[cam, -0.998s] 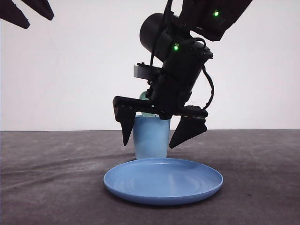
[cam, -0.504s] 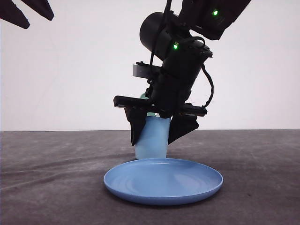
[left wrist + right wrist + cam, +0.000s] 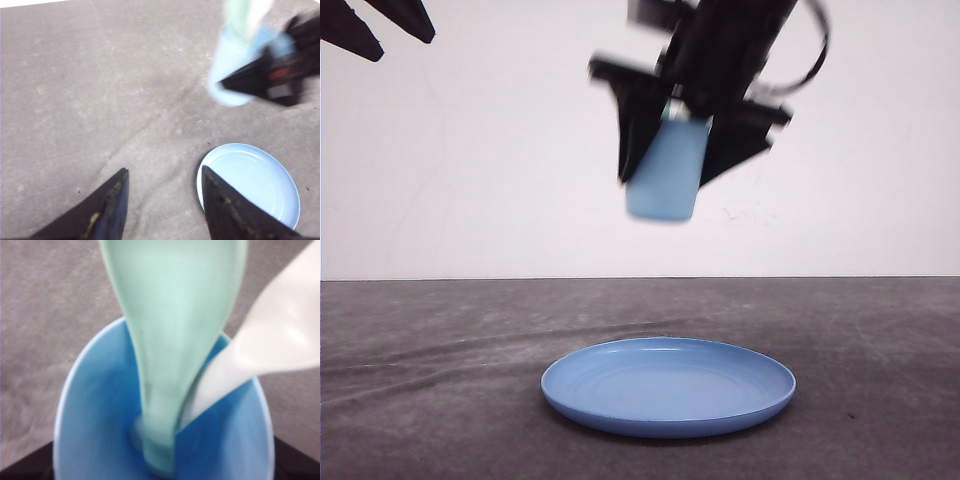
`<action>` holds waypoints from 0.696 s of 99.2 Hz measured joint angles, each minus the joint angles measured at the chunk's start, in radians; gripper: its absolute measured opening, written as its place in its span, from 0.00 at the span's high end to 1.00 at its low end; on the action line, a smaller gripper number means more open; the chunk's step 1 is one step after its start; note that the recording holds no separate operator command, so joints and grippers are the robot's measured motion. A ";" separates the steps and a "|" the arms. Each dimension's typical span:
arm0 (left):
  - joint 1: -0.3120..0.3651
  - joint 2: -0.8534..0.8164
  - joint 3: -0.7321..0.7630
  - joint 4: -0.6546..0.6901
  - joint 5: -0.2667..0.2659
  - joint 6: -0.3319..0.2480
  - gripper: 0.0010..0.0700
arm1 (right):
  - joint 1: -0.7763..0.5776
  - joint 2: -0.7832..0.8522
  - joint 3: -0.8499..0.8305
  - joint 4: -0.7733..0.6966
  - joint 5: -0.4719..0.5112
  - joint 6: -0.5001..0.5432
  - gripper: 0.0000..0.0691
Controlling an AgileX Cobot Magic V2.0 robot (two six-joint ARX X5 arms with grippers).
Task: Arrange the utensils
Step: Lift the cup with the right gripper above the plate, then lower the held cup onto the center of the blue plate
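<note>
Up goes the cup [image 3: 665, 172], off the table since a second ago, pinched in my right gripper [image 3: 678, 150]. Spoon [image 3: 172, 325] and fork [image 3: 260, 345] stand inside. Left gripper [image 3: 165, 200] idles spread. Next: a steady carry, cup kept upright.

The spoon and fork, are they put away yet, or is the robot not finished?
Done: the pale mint-green plastic spoon and the white plastic fork both stand inside the light blue cup. In hand: the right gripper is shut on the cup and holds it in the air above the round blue plate. Left: probably setting the cup down; the left gripper hangs open.
</note>
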 joint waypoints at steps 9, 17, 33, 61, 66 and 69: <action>0.000 0.000 0.000 0.000 0.000 0.000 0.62 | 0.019 -0.062 0.000 -0.069 0.000 -0.006 0.42; 0.000 0.000 0.000 0.000 0.000 0.000 0.62 | 0.037 -0.107 0.000 -0.122 0.000 -0.010 0.42; 0.000 0.000 0.000 0.000 0.000 0.000 0.62 | 0.072 -0.131 -0.002 -0.204 0.000 -0.013 0.42; 0.000 0.008 0.000 0.000 0.000 0.000 0.62 | 0.190 -0.128 -0.158 -0.086 0.077 -0.006 0.42; 0.000 0.010 0.000 0.000 0.000 0.000 0.62 | 0.211 -0.127 -0.198 -0.041 0.093 -0.003 0.42; 0.000 0.013 0.000 0.000 0.000 0.000 0.62 | 0.224 -0.125 -0.222 -0.010 0.106 0.000 0.42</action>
